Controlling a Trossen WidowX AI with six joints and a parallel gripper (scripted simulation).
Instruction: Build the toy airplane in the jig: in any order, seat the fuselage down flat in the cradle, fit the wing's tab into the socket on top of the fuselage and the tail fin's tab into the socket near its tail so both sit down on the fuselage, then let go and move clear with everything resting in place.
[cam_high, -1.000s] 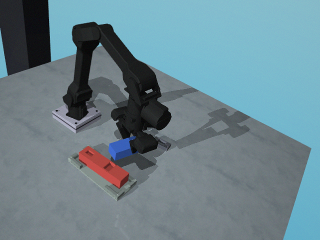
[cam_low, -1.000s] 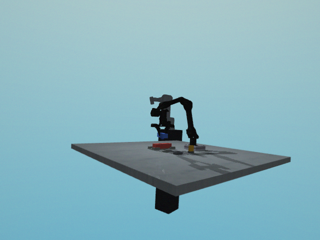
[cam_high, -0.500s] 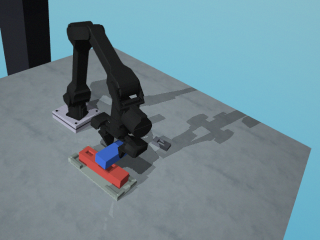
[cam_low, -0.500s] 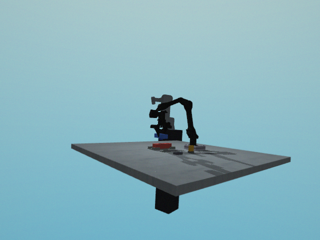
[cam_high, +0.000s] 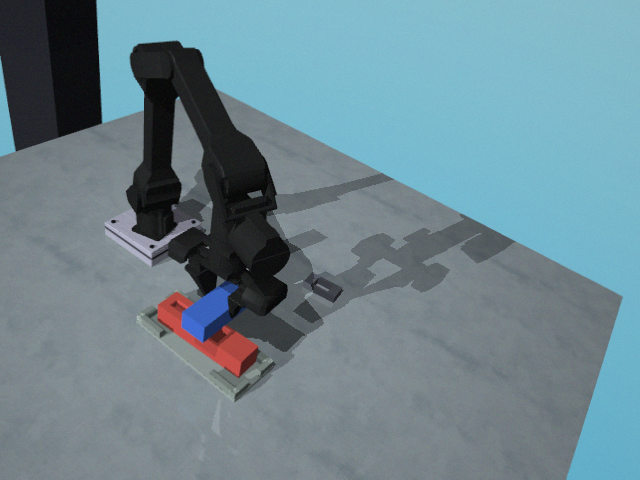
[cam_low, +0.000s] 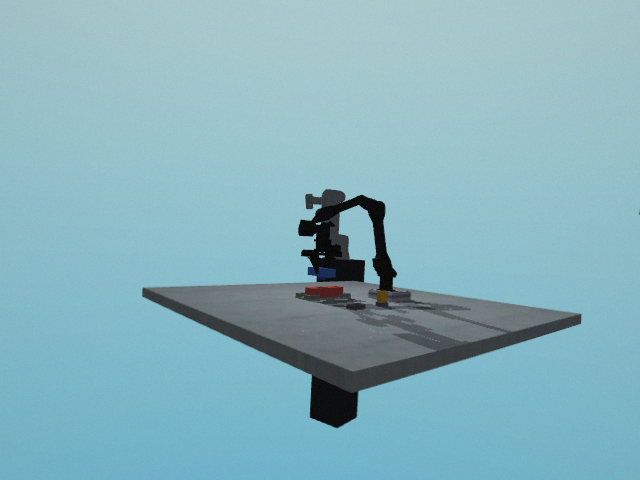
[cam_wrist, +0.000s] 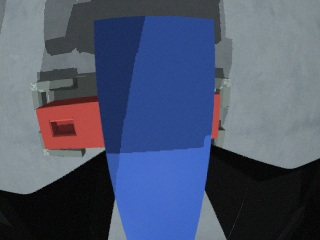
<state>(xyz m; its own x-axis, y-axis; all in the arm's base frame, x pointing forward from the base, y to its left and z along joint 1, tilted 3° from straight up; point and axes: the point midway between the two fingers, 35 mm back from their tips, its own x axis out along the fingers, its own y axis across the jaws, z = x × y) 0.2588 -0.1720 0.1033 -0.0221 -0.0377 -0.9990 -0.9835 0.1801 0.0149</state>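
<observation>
Gripper: the gripper is closed on the blue wing and holds it near its middle.
Blue wing: it is up in the air, above the red body, and lies crosswise over it. From the far side view the blue wing hangs clear above the red body, not touching it.
Red body: the red body lies flat in the gray cradle. It has one square hole near its far end and another near the middle, partly under the wing.
Wrist view: the blue wing fills the middle. The red body shows behind it on both sides, with a square hole on the left.
Yellow tail fin: the yellow tail fin sits on the table just beside the arm's base plate.
Small dark block: a small dark block lies on the table to the right of the gripper, well apart from the cradle.
</observation>
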